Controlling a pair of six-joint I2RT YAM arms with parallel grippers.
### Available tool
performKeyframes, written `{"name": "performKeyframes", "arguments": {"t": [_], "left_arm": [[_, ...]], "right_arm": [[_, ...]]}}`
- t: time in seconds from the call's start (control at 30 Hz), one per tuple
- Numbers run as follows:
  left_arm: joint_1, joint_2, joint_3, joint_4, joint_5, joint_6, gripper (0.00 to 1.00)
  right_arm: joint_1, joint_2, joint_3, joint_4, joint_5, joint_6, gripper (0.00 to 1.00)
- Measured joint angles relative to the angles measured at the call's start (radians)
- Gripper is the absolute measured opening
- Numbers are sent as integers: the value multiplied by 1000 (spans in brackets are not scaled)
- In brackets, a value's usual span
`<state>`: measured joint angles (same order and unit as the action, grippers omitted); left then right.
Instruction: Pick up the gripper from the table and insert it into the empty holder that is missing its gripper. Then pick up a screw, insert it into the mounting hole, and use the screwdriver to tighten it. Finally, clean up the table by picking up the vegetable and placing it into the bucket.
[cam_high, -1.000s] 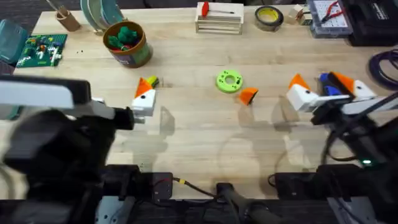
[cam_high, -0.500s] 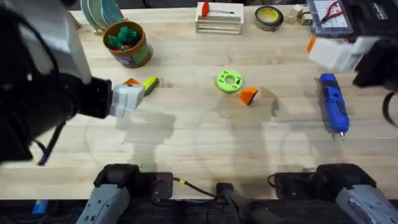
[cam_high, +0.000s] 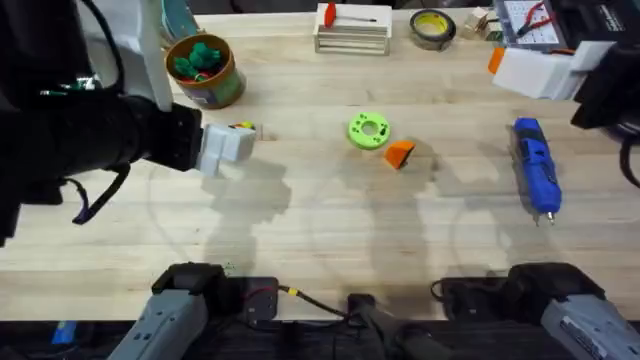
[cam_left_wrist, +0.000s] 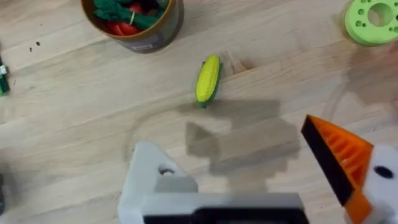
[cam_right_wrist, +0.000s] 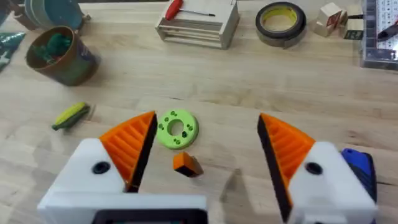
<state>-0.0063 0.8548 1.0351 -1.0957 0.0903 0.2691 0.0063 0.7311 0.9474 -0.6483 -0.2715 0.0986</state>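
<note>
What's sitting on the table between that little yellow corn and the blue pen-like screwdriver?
In the overhead view, between the yellow-green toy corn and the blue screwdriver lie a bright-green ring disc and a small orange plastic wedge.

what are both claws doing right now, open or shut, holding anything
Left claw: open, holding nothing; one finger mount is bare.
Right claw: open, holding nothing.
</note>
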Motion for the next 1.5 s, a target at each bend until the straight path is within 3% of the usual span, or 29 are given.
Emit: {"name": "performKeyframes", "arguments": {"t": [0.13,0.43,0.8,0.93,1.0,1.13,1.2,1.4,1.43,1.5], "left_arm": [[-1,5,-28,54,3,0,993],[-1,113,-254,271,3,-39,993],[-1,261,-264,349,3,-46,993],[-1,327,-264,377,3,-80,978],[-1,335,-264,382,4,-98,716],[-1,333,-264,384,10,-123,88],[-1,323,-263,386,18,-140,10],[-29,213,-207,297,22,-184,8],[-42,180,-187,286,22,-184,80],[-71,113,-150,279,24,-191,393]], "right_arm": [[0,0,0,-3,0,0,975],[0,0,0,-3,0,-3,975],[0,0,0,-3,0,-10,975],[0,0,0,-3,0,-10,975],[0,0,0,-3,0,-10,975],[0,0,0,-3,0,-10,975],[0,0,0,-3,0,-10,975],[0,0,0,-3,0,-10,975],[0,0,0,-3,0,-10,975],[0,0,0,-3,0,-10,975]]}}
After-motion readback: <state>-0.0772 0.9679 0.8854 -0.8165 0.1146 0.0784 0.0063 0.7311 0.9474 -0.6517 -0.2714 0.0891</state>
